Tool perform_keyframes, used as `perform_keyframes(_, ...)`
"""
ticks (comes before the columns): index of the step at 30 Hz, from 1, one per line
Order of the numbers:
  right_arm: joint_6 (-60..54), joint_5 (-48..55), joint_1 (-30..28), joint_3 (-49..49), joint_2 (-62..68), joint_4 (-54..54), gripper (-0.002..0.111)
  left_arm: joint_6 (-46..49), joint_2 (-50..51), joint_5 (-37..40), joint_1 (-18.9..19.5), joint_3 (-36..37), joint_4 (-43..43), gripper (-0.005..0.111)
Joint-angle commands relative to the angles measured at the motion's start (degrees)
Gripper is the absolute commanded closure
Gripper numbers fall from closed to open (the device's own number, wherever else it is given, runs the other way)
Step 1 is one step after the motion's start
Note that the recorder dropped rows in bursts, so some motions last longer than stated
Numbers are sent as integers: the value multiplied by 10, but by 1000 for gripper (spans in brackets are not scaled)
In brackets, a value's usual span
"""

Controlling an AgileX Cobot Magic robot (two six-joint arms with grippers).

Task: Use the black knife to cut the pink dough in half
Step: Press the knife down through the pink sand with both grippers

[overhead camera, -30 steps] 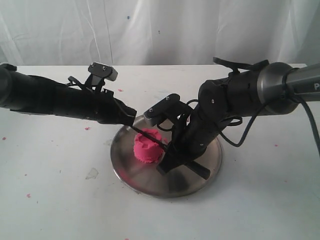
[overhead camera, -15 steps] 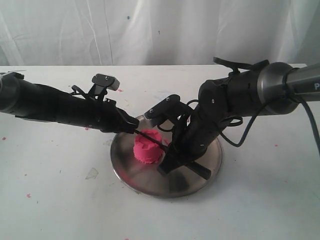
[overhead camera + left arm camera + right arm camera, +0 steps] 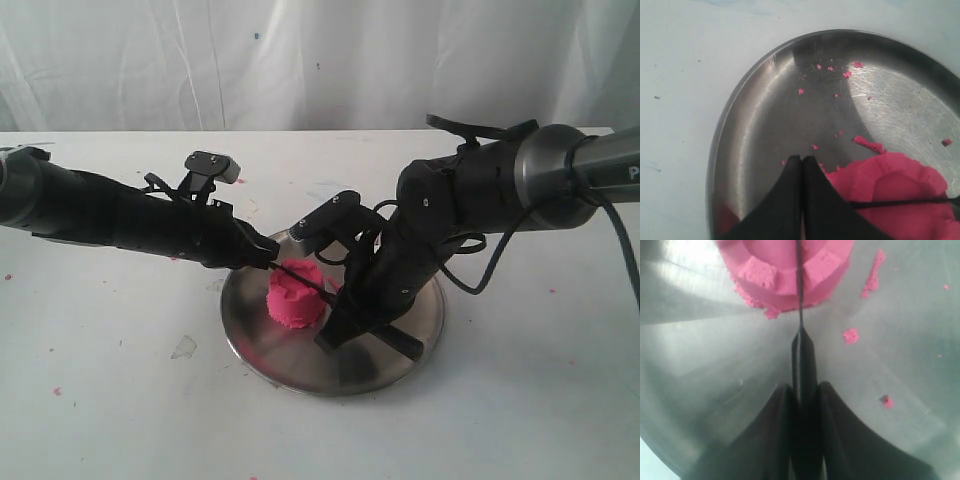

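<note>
- The pink dough (image 3: pixel 294 295) is sitting on the round steel plate (image 3: pixel 410 345), left of the plate's centre in the exterior view, upright with its notched top facing up.
- The right gripper (image 3: pixel 802 390) is clamping the handle of the black knife (image 3: pixel 800 315); the jaws are pressing on both sides of the handle, and the blade is running straight out from between them.
- The blade is lying across the top of the dough, edge down and roughly over the middle; in the exterior view its long axis is running from the right gripper up and leftward, with the tip toward the left gripper (image 3: pixel 801 165).
- The left gripper is showing its fingers pressed together with nothing visible between them; it is hovering at the plate's left rim, just beside the dough. Whether it is touching the knife tip cannot be told.
- Judgement on handling: the dough is appearing soft and light, likely to deform, stick to the blade and shed crumbs, as the pink crumbs (image 3: pixel 846 74) on the plate are suggesting. It should be steadied at its lower flanks, not at the fragile notches.
- Judgement: the knife is looking stiff and slim; the handle is the correct hold, and a skewed press risks an uneven split.
</note>
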Motion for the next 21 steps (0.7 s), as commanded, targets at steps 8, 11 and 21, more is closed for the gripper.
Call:
perform_keyframes(8,-4,8,1,1,-2,3,108,-7,8,17,-3,3,23,107)
perform_keyframes(11,-4,8,1,1,-2,3,108,-7,8,17,-3,3,23,107)
perform_keyframes(21,-4,8,1,1,-2,3,108,-7,35,25,-3,3,22,107)
